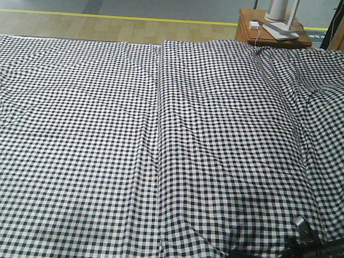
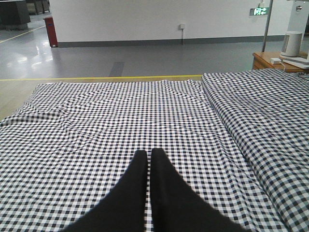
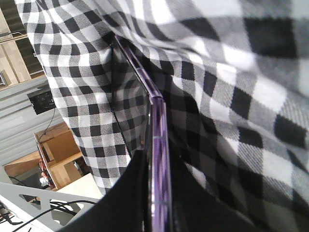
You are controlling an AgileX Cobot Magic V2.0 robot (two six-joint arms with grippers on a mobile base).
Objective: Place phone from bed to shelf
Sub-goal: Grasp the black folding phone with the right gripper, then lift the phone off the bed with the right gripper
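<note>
My right end effector point(image 3: 155, 193) is clamped on the phone point(image 3: 157, 130), which stands edge-on between my fingers, close against the folds of the bed point(image 3: 231, 96) sheet. I hold only the slim glossy body, so I judge it could slide out as I lift. The gingham also crowds so near that a fold could get pinched and drag along. My left end effector point(image 2: 148, 162) hovers over the bed, fingers together, holding nothing. I count one phone, one bed, two end effectors, and one nightstand point(image 1: 271, 31) past the far corner.
</note>
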